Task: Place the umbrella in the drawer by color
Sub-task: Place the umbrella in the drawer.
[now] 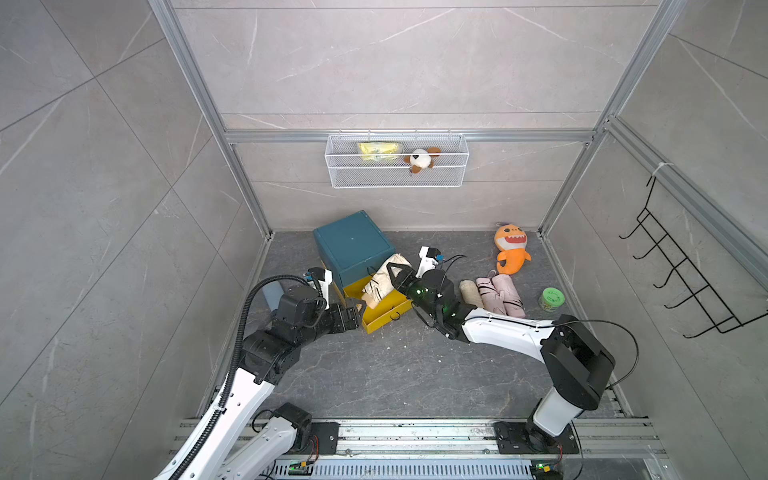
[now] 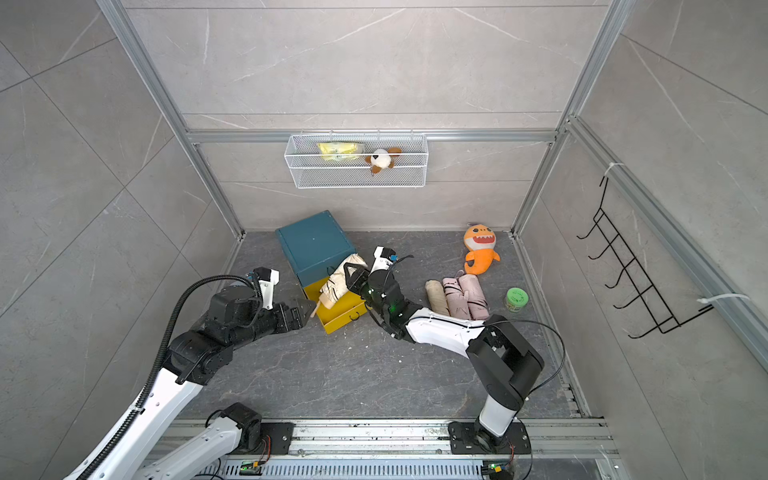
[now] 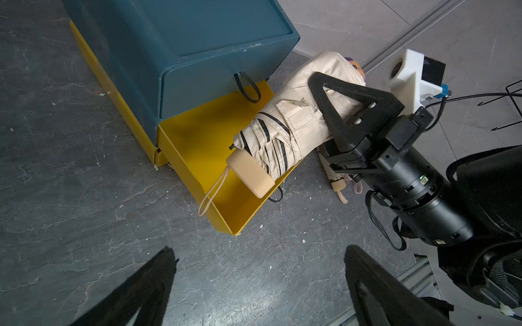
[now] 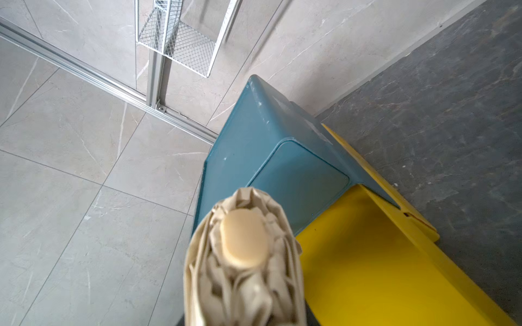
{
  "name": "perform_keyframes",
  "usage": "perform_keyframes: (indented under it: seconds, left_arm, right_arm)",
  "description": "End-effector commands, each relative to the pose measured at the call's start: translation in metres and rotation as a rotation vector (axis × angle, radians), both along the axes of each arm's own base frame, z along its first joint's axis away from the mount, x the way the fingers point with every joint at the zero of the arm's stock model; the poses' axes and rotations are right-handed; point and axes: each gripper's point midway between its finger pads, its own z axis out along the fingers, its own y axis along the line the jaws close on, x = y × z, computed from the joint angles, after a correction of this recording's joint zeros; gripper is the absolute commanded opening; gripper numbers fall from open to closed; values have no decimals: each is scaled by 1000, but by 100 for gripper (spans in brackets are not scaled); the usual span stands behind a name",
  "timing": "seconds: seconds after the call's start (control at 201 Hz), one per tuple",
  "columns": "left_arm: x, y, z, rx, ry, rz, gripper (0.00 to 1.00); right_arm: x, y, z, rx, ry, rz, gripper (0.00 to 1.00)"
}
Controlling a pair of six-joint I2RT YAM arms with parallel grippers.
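A cream folded umbrella point(image 1: 384, 282) point(image 3: 282, 132) lies tilted across the open yellow drawer point(image 1: 386, 318) point(image 3: 197, 141) at the bottom of the teal cabinet point(image 1: 353, 245). Its handle end is low over the drawer and its cord loop hangs over the drawer's side wall. My right gripper point(image 1: 394, 270) is shut on the umbrella's upper half. In the right wrist view the umbrella's cap point(image 4: 244, 240) fills the space between the jaws. My left gripper point(image 1: 359, 309) point(image 3: 257, 249) is open and empty above the floor, just off the drawer's front left corner.
Two pink umbrellas point(image 1: 500, 295) and a small beige one point(image 1: 469, 293) lie on the floor right of the drawer. Beyond them are an orange shark plush point(image 1: 511, 249) and a green jar point(image 1: 552, 299). A white wire basket point(image 1: 457, 166) hangs on the back wall, a black hook rack point(image 1: 685, 270) on the right wall.
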Motion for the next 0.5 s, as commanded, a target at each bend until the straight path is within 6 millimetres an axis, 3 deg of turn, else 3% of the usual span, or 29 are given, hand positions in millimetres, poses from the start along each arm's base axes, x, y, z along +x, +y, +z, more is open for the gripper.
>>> perform_keyframes:
  seconds: [0.0,0.498]
  left_arm:
    - [-1,3,-2,30,-18,-7,96]
    - [-3,0,-5,23,-6,-24,97]
  right_arm:
    - [6,1,15,43,-53,-84,26]
    - [3,20,-23,-70,-20,-114,30]
